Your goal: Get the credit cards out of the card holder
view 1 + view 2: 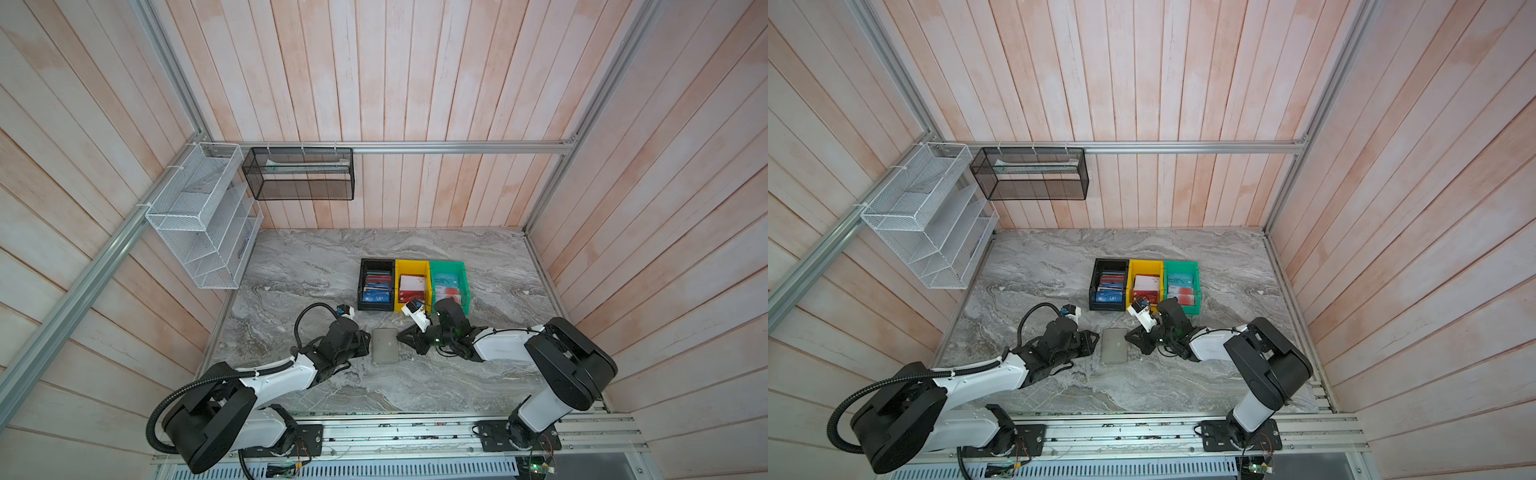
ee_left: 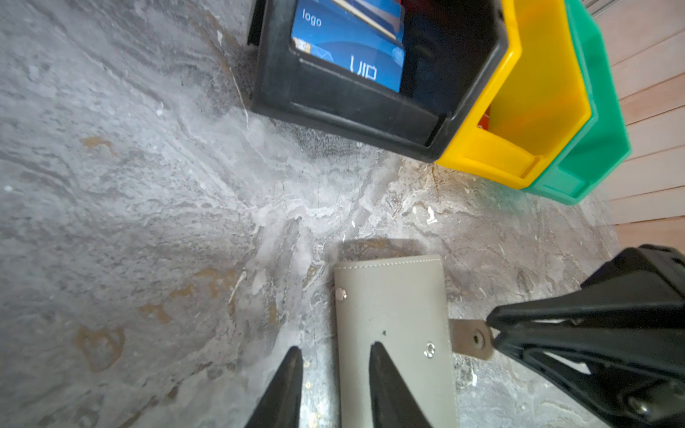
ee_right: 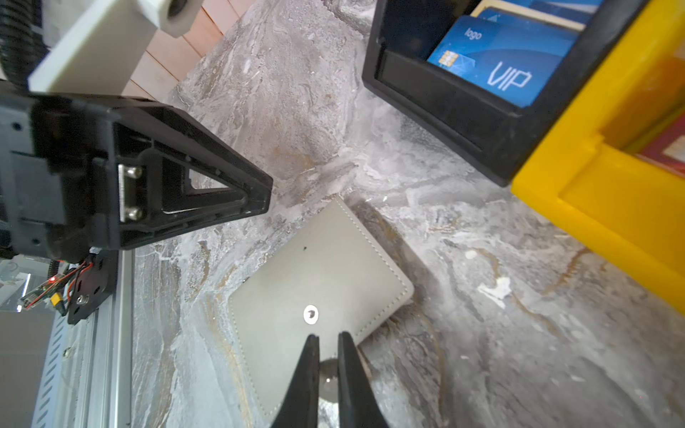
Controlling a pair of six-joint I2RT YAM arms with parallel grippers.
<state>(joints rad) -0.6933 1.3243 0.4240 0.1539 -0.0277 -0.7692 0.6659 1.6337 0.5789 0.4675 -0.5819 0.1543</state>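
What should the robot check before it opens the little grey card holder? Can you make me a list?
1. Snap tab off its stud: ok.
2. Right end effector pinching the snap tab: ok.
3. Left end effector pinning the card holder: cannot tell; its fingers straddle one edge, apart.
4. Cover opened: not ok, lying closed.
5. Any credit cards inside: cannot tell, hidden.

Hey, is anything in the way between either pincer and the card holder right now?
Nothing visible is. The left pincer has its jaws astride one edge of the card holder, and the right pincer is pinched on its snap tab. The bins stand apart from it.
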